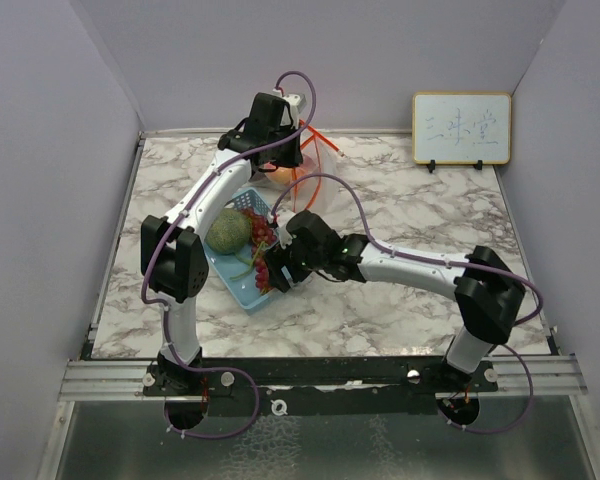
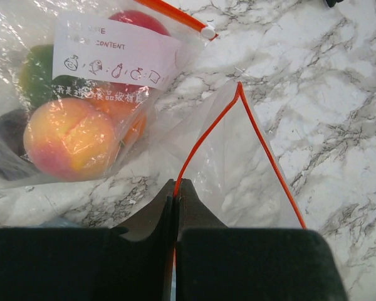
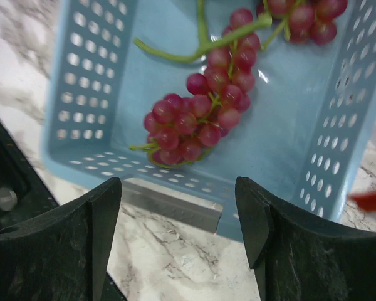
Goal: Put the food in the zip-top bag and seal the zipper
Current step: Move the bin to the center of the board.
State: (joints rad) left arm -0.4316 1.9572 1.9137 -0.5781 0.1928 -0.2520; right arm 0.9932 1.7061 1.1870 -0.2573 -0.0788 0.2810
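The left tool [image 2: 176,191] is pinched shut on the orange zipper strip [image 2: 263,147] of a clear plastic zip-top bag [image 2: 229,172]. Its two black fingers are pressed flat together, with the strip running up from between them. The left wrist view shows most clearly what is in the bag: a fuzzy yellow-pink peach [image 2: 69,141], an orange [image 2: 130,122] behind it, a glossy red apple [image 2: 138,17], a dark purple fruit [image 2: 6,128] and something dark green that I cannot identify. A white paper label [image 2: 116,53] partly covers them.

The right tool [image 3: 178,204] is spread wide and holds nothing. It hangs above the near rim of a light-blue perforated plastic basket [image 3: 94,81]. The right wrist view shows a bunch of shiny red grapes [image 3: 197,116] on green stems lying on the basket floor. Only the top view shows the round green netted melon [image 1: 227,230], in the same basket beside the grapes. Everything sits on a white-and-grey marbled surface [image 2: 338,94].
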